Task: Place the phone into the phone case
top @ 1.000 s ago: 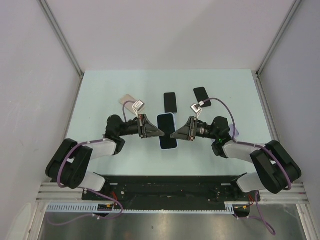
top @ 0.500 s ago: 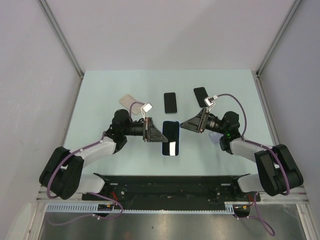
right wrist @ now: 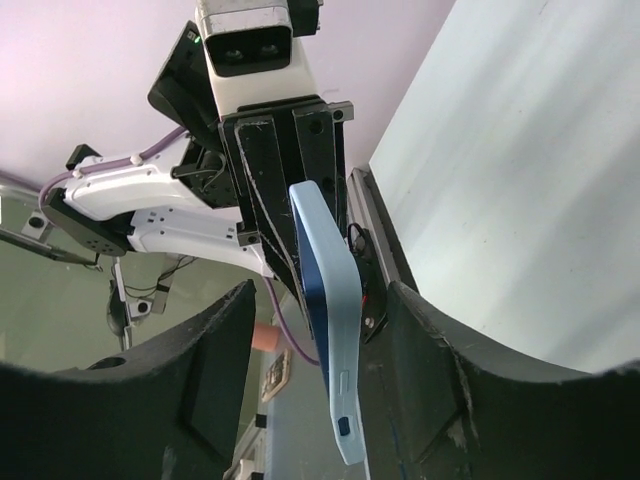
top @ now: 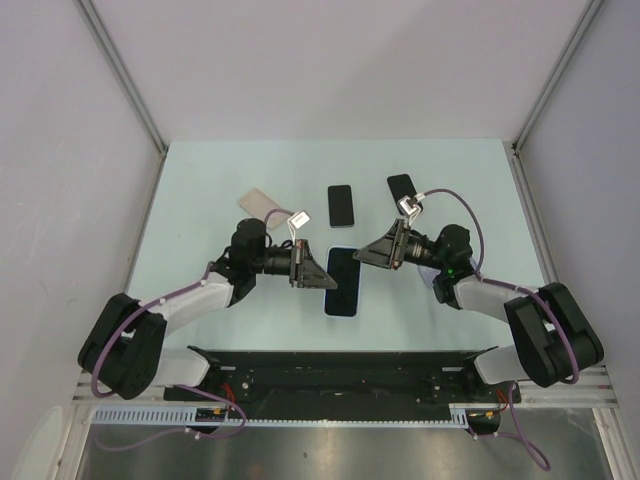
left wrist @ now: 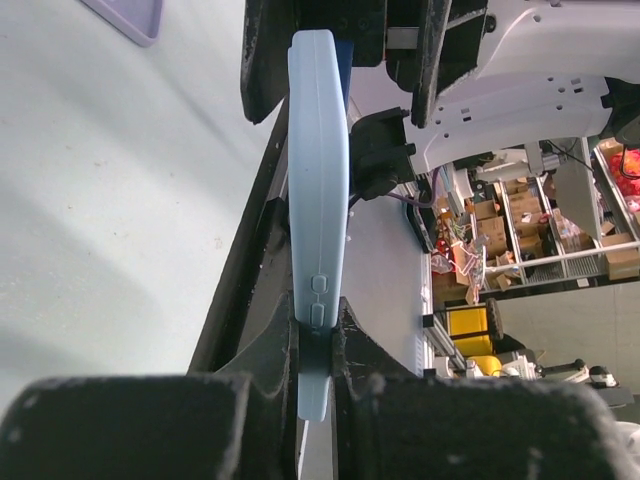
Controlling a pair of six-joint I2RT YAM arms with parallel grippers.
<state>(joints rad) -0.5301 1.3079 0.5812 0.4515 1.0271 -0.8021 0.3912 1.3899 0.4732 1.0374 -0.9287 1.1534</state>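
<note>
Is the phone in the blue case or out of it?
In. From above, the phone shows its dark screen filling the light-blue rim of the case; the left gripper pinches the case's edge.

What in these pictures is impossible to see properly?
- Whether the black phone sits fully in the light blue phone case: both wrist views are edge-on, and the top view is too small.
- The case's lower end, left wrist view: buried between the fingers of the left tool.
- The pale lavender flat object, left wrist view: cut off by the top edge.
</note>
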